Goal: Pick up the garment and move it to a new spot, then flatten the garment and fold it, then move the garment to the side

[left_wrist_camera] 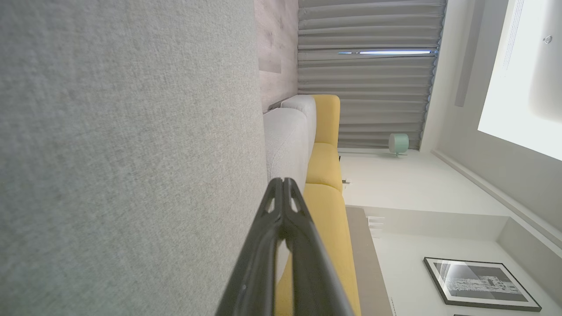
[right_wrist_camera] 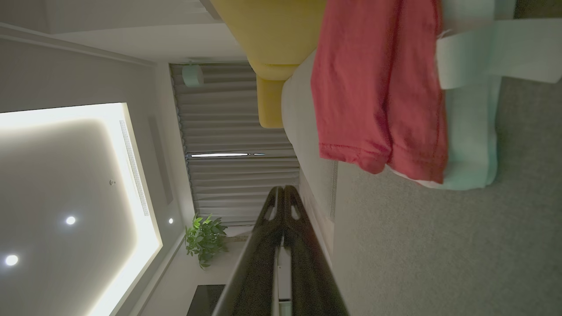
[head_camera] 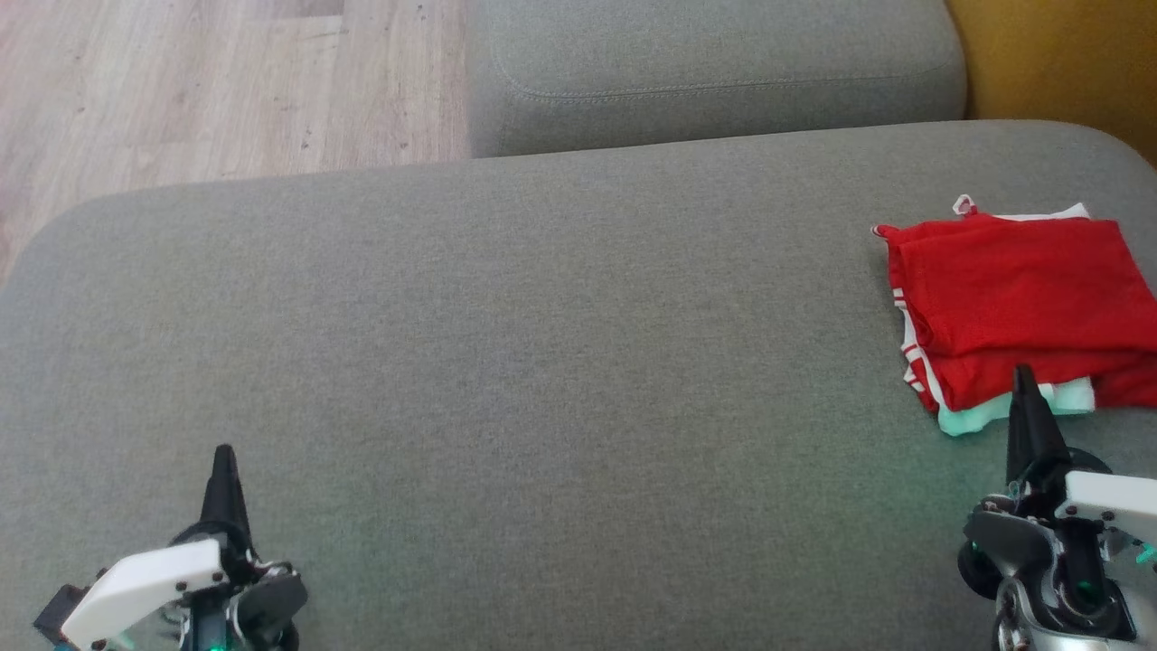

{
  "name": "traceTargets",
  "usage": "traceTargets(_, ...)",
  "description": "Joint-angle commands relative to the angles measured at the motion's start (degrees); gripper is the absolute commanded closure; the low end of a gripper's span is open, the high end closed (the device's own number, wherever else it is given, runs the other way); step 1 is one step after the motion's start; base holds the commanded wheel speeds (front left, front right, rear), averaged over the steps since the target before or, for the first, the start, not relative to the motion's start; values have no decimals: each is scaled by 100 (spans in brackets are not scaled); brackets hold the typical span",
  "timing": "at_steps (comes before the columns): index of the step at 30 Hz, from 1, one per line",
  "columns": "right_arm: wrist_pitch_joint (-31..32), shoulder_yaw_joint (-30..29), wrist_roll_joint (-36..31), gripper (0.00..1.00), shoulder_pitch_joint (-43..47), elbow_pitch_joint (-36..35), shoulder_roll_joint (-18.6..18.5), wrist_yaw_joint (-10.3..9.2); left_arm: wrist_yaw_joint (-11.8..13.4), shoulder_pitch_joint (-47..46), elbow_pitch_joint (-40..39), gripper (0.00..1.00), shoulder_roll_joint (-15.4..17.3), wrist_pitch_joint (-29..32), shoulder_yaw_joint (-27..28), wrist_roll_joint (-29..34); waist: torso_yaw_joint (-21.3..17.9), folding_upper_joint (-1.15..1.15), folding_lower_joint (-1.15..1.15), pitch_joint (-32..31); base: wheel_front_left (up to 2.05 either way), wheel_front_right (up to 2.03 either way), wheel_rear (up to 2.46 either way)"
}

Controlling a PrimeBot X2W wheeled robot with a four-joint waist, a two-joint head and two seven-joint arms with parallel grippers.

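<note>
A broad grey upholstered seat [head_camera: 506,362] takes up most of the head view. A second grey cushion [head_camera: 714,72] lies beyond its far edge. Pale wooden floor [head_camera: 181,81] shows at the upper left, and a strip of yellow upholstery [head_camera: 1058,63] at the upper right. In the left wrist view the yellow sofa [left_wrist_camera: 325,171] runs alongside the grey seats, with grey pleated curtains [left_wrist_camera: 364,87] behind it.

The garment [head_camera: 1021,298] lies folded into a rough rectangle at the far right of the grey seat, partly cut off by the head view's edge. It is red with white trim, and a pale mint layer [head_camera: 1012,407] sticks out from under its near edge. In the right wrist view the red folds [right_wrist_camera: 377,87] rest flat on the seat fabric.

The right gripper [head_camera: 1023,371] sits at the lower right, its two dark fingers pressed together into one point and holding nothing. The tip is just beside the garment's near edge. The left gripper [head_camera: 223,449] sits at the lower left, well apart from the garment. Its fingers are likewise closed together and empty above bare grey fabric.
</note>
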Motion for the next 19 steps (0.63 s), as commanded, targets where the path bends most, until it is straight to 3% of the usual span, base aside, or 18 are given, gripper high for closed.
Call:
traceTargets(1,31,117,1,100,-121,-220,-29,40,-38,-288,-209,100,41,31,216,59,0,0,0,0,0,0,0)
traceTargets(19,35,113,-2,100,-122,-220,-26,40,-38,-290,-208,100,31,42,230,71,0,0,0,0,0,0,0)
